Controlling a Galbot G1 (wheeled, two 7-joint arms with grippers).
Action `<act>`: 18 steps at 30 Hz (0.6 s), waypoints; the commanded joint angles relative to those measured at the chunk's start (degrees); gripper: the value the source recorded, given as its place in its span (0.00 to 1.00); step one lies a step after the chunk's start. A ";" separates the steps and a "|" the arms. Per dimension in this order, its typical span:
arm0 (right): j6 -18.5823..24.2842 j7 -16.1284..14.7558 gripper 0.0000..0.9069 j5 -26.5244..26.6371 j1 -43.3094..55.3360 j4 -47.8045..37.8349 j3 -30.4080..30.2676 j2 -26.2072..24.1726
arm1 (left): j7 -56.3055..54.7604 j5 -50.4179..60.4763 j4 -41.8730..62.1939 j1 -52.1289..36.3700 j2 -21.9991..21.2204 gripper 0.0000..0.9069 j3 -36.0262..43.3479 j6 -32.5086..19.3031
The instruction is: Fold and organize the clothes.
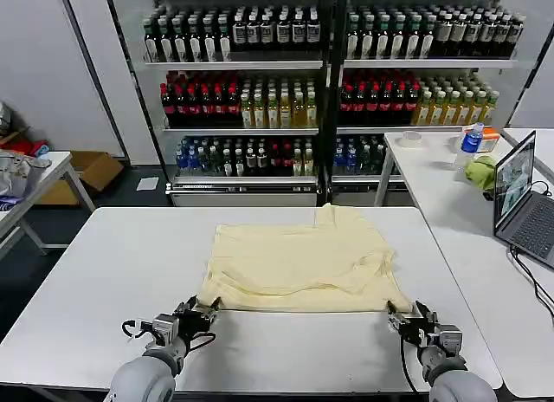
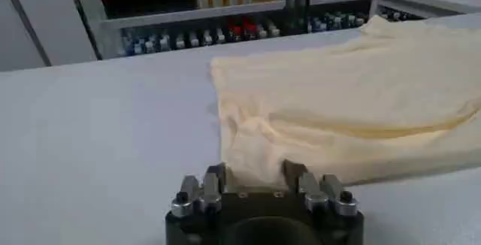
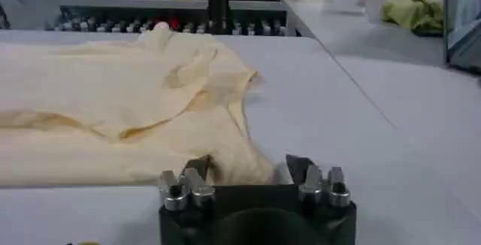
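The clothes are one pale cream-yellow T-shirt (image 1: 303, 259) lying roughly folded on the white table (image 1: 104, 281), its near hem facing me. My left gripper (image 1: 206, 311) sits at the shirt's near left corner. In the left wrist view the left gripper (image 2: 254, 173) is open, with the hem of the T-shirt (image 2: 353, 111) lying between its fingers. My right gripper (image 1: 400, 317) is at the near right corner. The right wrist view shows the right gripper (image 3: 248, 170) open, and the corner of the T-shirt (image 3: 113, 96) reaches in between its fingers.
Behind the table stand shelves of bottles (image 1: 260, 81). A second white table (image 1: 450, 203) at the right carries a laptop (image 1: 519, 194), a green cloth (image 1: 481, 171) and a blue bottle (image 1: 470, 142). Bare tabletop lies to both sides of the shirt.
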 commanded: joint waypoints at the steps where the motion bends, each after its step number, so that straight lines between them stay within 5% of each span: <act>1: -0.17 -0.16 0.00 2.17 0.65 -1.80 -1.17 0.23 | 0.09 -0.11 0.32 -0.08 0.18 0.01 -0.39 -0.13; 18: 0.13 -0.12 0.00 -0.48 -3.88 4.67 0.06 -0.13 | 0.03 -0.30 -4.06 3.84 -0.15 0.01 -1.73 -0.08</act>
